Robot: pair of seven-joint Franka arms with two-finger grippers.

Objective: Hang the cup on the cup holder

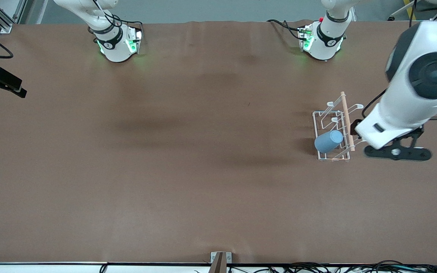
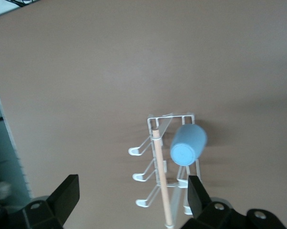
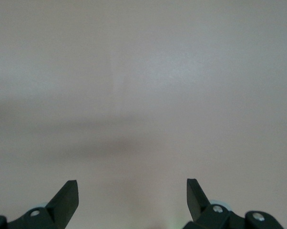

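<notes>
The cup (image 1: 329,141) is small and light blue. It has smooth sides and no handle, and one end is a little narrower than the other. It hangs tipped on a prong of the cup holder (image 1: 334,131), at the end of the holder nearer the front camera, with its closed bottom pointing up and out. In the left wrist view the cup (image 2: 188,144) sits just beside the wooden stick (image 2: 161,180).

The cup holder is a white wire rack with a box-shaped base. It has looped prongs that stick out and up, and a pale wooden stick (image 1: 347,120) across the top. It stands on the brown table (image 1: 188,151), toward the left arm's end.

There is one cup and one cup holder. There are two arms and two claws. The left wrist view shows three bare prongs on one side of the cup holder (image 2: 167,162). The rack holds one cup and the other prongs in sight are bare.

The right gripper (image 3: 132,195) is spread wide and holds nothing. It hangs over bare table, and this arm waits at its own end.

The left gripper (image 2: 133,195) is also spread wide and holds nothing. It hangs over the cup holder and is not touching the cup.
</notes>
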